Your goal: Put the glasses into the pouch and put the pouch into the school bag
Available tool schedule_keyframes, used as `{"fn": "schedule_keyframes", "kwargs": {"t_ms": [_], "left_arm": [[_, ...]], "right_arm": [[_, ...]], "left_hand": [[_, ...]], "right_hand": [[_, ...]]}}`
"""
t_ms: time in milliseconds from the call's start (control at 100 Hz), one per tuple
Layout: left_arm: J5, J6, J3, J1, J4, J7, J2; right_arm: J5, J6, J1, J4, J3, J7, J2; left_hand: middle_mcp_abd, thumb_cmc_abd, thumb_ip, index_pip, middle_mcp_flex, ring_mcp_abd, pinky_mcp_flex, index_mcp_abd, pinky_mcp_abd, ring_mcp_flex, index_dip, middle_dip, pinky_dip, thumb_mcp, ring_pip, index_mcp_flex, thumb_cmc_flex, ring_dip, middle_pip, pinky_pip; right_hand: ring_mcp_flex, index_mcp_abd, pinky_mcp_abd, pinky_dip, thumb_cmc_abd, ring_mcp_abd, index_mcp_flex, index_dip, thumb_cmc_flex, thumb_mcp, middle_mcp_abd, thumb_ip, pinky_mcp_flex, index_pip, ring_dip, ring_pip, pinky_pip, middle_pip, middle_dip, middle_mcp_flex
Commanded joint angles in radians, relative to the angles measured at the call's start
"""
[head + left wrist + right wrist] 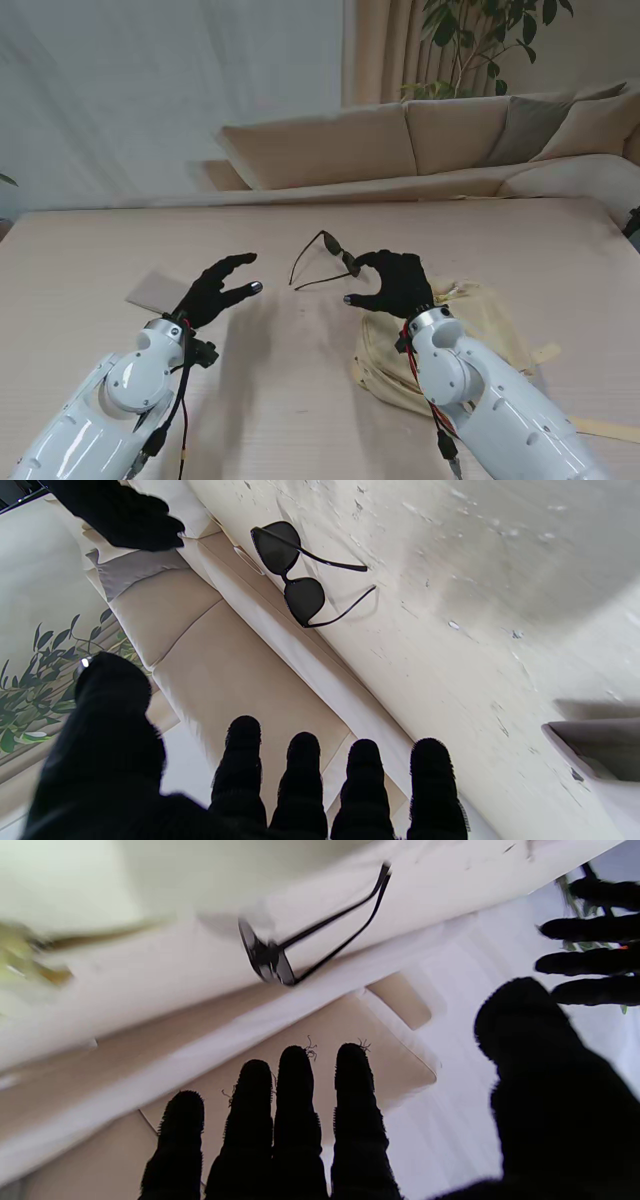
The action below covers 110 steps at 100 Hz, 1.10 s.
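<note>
Grey pouch (157, 291) left, cream bag (478, 330) right

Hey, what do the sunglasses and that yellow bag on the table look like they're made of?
Sunglasses: thin black frame and arms, probably plastic, with dark, slightly glossy tinted lenses. School bag: pale yellow cloth, likely cotton or canvas, matte, lying limp and creased with flat fabric straps.

school bag (470, 330) partly hidden, pouch (158, 291) perhaps half-covered

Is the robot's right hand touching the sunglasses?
Apart. The right wrist view shows the sunglasses lying on the table well beyond the right hand, with bare space between them.
</note>
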Motion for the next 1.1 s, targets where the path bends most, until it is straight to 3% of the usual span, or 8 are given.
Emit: {"fn": "schedule_keyframes", "kwargs": {"t_ms": [0,160,270,350,430,470,590,1090], "left_arm": [[-0.002,0.003,-0.008,0.010,-0.008,-0.010,-0.003],[0.004,0.010,-0.018,0.024,-0.022,-0.002,-0.004],[0.003,0.016,-0.022,0.031,-0.030,0.000,-0.004],[0.003,0.020,-0.023,0.034,-0.034,0.002,-0.005],[0.005,0.020,-0.024,0.036,-0.037,0.005,-0.005],[0.005,0.020,-0.024,0.037,-0.038,0.005,-0.005],[0.005,0.020,-0.022,0.037,-0.040,0.006,-0.005],[0.007,0.023,-0.012,0.026,-0.029,-0.002,-0.004]], "right_arm": [[-0.029,0.018,0.068,0.042,-0.026,-0.002,-0.044],[-0.016,0.126,0.220,0.214,-0.173,-0.134,-0.103],[0.017,0.175,0.308,0.347,-0.251,-0.239,-0.162],[0.034,0.217,0.361,0.437,-0.304,-0.283,-0.199],[0.043,0.253,0.404,0.518,-0.351,-0.306,-0.227],[0.048,0.268,0.420,0.551,-0.368,-0.313,-0.240],[0.067,0.294,0.459,0.650,-0.414,-0.334,-0.275],[0.172,0.335,0.505,0.866,-0.467,-0.368,-0.381]], "left_hand": [[-0.007,-0.008,0.046,0.001,0.007,-0.011,-0.008,-0.021,0.014,0.009,0.004,0.000,0.018,-0.028,-0.023,0.018,-0.008,0.005,0.011,-0.040],[-0.005,-0.009,0.045,0.002,0.011,-0.009,-0.007,-0.017,0.016,0.012,0.004,0.000,0.020,-0.027,-0.021,0.028,-0.008,0.006,0.012,-0.041],[-0.005,-0.010,0.045,0.001,0.011,-0.008,-0.008,-0.016,0.017,0.011,0.004,0.000,0.021,-0.026,-0.021,0.029,-0.007,0.005,0.012,-0.042],[-0.005,-0.009,0.045,-0.001,0.011,-0.009,-0.008,-0.017,0.017,0.010,0.004,0.000,0.022,-0.025,-0.021,0.028,-0.007,0.005,0.012,-0.043],[-0.003,-0.012,0.045,0.000,0.014,-0.008,-0.006,-0.014,0.018,0.013,0.004,0.000,0.023,-0.024,-0.020,0.032,-0.004,0.006,0.013,-0.043],[-0.005,-0.009,0.045,-0.001,0.012,-0.009,-0.008,-0.014,0.018,0.011,0.004,0.000,0.023,-0.024,-0.021,0.031,-0.005,0.006,0.013,-0.044],[-0.006,-0.011,0.044,-0.001,0.012,-0.010,-0.006,-0.015,0.019,0.012,0.004,0.000,0.024,-0.024,-0.020,0.032,-0.005,0.006,0.013,-0.044],[-0.005,-0.010,0.043,-0.003,0.014,-0.009,-0.006,-0.012,0.021,0.013,0.004,0.000,0.028,-0.021,-0.020,0.038,-0.005,0.006,0.014,-0.047]], "right_hand": [[0.026,0.018,-0.018,-0.013,-0.028,-0.007,-0.001,0.021,0.018,-0.048,0.021,0.028,-0.003,0.028,0.018,0.025,0.025,0.036,0.025,0.027],[0.039,0.032,-0.030,-0.026,-0.025,0.002,0.030,0.040,0.065,-0.053,0.041,0.013,0.005,0.066,0.041,0.072,0.065,0.097,0.047,0.052],[0.069,0.043,-0.036,-0.043,-0.009,0.020,0.085,0.059,0.106,-0.008,0.065,-0.004,0.006,0.101,0.062,0.116,0.131,0.141,0.062,0.099],[0.083,0.047,-0.038,-0.073,-0.010,0.033,0.106,0.065,0.095,0.098,0.074,-0.029,0.003,0.101,0.071,0.133,0.181,0.145,0.064,0.121],[0.109,0.053,-0.036,-0.087,-0.180,0.044,0.137,0.065,0.014,0.454,0.085,-0.047,0.003,0.094,0.075,0.141,0.212,0.139,0.062,0.153],[0.124,0.056,-0.034,-0.085,-0.219,0.052,0.152,0.065,-0.002,0.526,0.090,-0.056,0.003,0.092,0.076,0.146,0.222,0.139,0.063,0.168],[0.150,0.066,-0.029,-0.076,-0.232,0.067,0.188,0.057,-0.009,0.550,0.103,-0.063,0.004,0.076,0.078,0.152,0.244,0.125,0.057,0.199],[0.215,0.127,-0.013,-0.094,-0.230,0.112,0.300,0.018,-0.041,0.545,0.165,-0.071,-0.002,0.003,0.069,0.138,0.216,0.072,0.037,0.295]]}}
